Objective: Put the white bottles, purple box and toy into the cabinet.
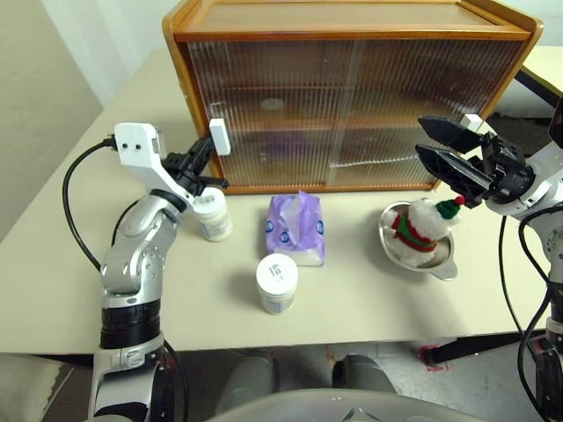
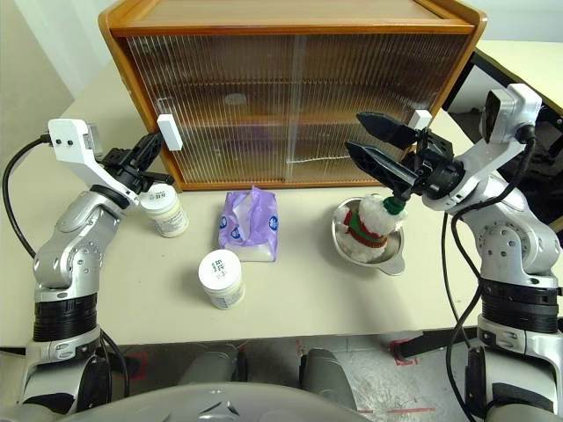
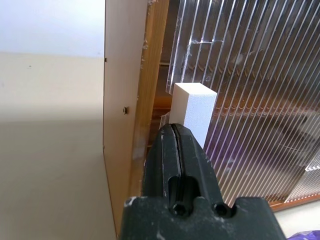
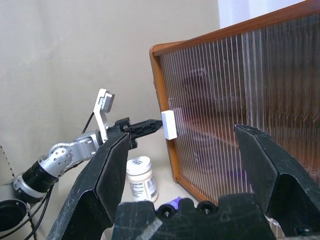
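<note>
The wooden cabinet [image 1: 352, 22] stands at the back of the table, its two ribbed doors across the front. My left gripper [image 1: 206, 148] is shut, and its tip rests against the side of the left door's white handle [image 1: 219, 136], with nothing between the fingers. One white bottle [image 1: 212, 214] stands just below that gripper, and another white bottle [image 1: 277, 282] is nearer the front edge. The purple box [image 1: 296, 230] lies between them and the toy [image 1: 422, 229], which sits in a metal bowl [image 1: 444, 264]. My right gripper [image 1: 422, 137] hangs open above the toy, holding nothing.
The right door carries its own white handle [image 1: 473, 121], just behind my right gripper. The cream table [image 1: 79, 264] has free room to the left of the left arm and along the front edge. A second table corner [image 1: 550, 66] shows at the far right.
</note>
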`<state>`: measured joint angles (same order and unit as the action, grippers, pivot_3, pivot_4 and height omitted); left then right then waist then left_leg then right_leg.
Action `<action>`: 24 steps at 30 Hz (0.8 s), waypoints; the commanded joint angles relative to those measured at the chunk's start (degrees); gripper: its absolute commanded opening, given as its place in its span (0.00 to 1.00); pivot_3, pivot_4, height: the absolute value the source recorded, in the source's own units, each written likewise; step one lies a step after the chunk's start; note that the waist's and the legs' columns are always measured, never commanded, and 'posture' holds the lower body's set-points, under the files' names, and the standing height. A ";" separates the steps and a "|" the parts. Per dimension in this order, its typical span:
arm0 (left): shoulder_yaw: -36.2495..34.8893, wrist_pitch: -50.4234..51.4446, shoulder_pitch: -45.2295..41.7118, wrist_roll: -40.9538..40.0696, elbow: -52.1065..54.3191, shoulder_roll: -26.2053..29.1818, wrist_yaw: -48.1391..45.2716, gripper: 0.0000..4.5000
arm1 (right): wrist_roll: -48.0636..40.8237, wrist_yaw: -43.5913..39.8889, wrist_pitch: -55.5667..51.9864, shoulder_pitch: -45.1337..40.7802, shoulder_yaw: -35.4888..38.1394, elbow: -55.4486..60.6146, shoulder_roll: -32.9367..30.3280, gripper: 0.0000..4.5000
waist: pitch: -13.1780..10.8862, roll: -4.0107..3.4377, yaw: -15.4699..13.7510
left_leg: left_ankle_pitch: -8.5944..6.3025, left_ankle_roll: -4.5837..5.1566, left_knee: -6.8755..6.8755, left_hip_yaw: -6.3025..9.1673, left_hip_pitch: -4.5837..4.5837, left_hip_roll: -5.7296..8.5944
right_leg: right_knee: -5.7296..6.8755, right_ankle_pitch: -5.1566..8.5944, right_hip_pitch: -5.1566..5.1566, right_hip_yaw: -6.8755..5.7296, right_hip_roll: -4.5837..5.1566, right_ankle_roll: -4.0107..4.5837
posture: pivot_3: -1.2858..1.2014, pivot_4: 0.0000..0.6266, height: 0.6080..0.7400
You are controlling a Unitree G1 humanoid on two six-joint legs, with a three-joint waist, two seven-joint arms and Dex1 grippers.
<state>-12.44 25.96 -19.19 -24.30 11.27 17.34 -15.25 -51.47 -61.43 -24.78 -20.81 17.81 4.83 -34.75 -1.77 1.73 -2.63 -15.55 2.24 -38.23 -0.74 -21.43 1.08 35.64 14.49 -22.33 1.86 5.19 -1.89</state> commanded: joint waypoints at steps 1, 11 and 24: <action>1.10 -0.37 -1.32 0.38 -2.36 -0.28 -0.98 0.00 | -0.01 0.37 -0.30 -0.08 0.63 0.59 -0.12 1.00 | 0.00 0.00 -0.02 | 0.00 0.00 0.00 0.00 0.01 0.00 | 0.01 0.00 0.00 0.01 -0.01 0.01 | 0.52 0.00 1.00; 2.69 -1.43 -3.88 0.73 -6.55 -0.33 -3.85 0.00 | -0.41 0.93 -0.58 0.92 1.28 1.90 -0.22 1.00 | 0.00 0.00 0.17 | 0.01 0.02 -0.03 0.00 0.00 -0.01 | 0.00 -0.02 0.00 0.05 -0.09 0.02 | 0.51 0.00 1.00; 7.73 -1.18 -9.19 0.60 -10.29 -2.82 -8.80 0.00 | -0.99 1.46 -0.88 2.48 2.53 3.00 -0.84 1.00 | 0.00 0.00 0.39 | 0.13 0.22 -0.11 0.00 0.00 -0.03 | 0.02 -0.04 0.02 0.08 -0.16 0.03 | 0.51 0.00 1.00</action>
<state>-6.14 24.92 -27.42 -24.26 1.58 14.93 -23.10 -51.93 -60.29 -25.03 -18.75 19.20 6.67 -34.88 -1.77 1.72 -2.23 -15.43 2.46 -38.34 -0.74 -21.43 1.04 35.67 14.45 -22.31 1.94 5.03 -1.86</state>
